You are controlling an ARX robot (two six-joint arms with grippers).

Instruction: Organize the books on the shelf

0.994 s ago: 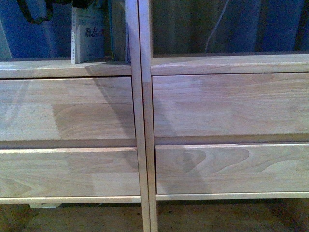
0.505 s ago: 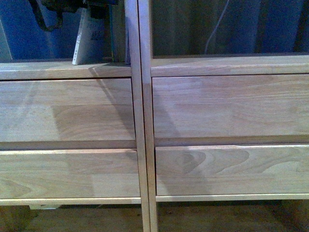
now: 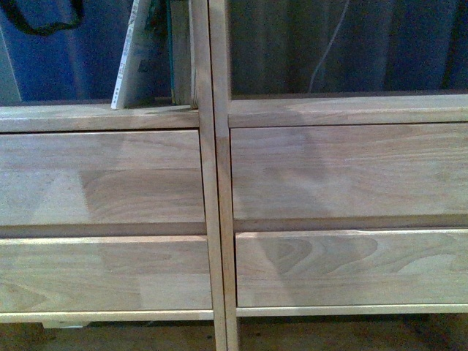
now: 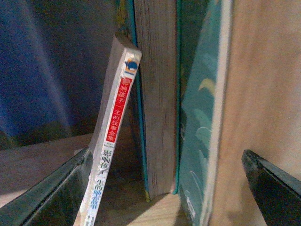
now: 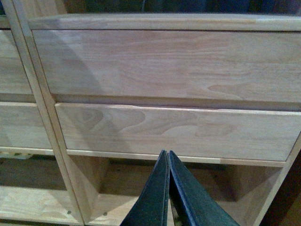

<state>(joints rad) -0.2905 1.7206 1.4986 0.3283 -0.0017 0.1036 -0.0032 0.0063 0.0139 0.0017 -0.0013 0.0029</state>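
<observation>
The light-wood shelf [image 3: 292,168] fills the front view, with books in its upper left compartment. A whitish book [image 3: 134,62] with a red spine [image 4: 117,113] leans to the right against a thick upright book [image 4: 157,94]. Beside that one a teal-covered book [image 4: 202,136] stands against the wooden side wall [image 4: 263,84]. My left gripper [image 4: 165,151] is open, its dark fingers [image 4: 56,188] spread wide on either side of the books and touching none. My right gripper [image 5: 168,153] is shut and empty, in front of the shelf's lower front panel [image 5: 174,129].
A blue backdrop [image 3: 66,66] shows through the shelf's open back. A dark shape [image 3: 44,14] hangs at the top left of the front view. Below the lower panels are open bays [image 5: 141,188] with a wooden floor. The upright posts [image 3: 212,175] divide the two columns.
The whitish book has tipped from upright to leaning right against the other books. The dark gripper over it has drawn away to the left. The shelf sits slightly lower in view.
</observation>
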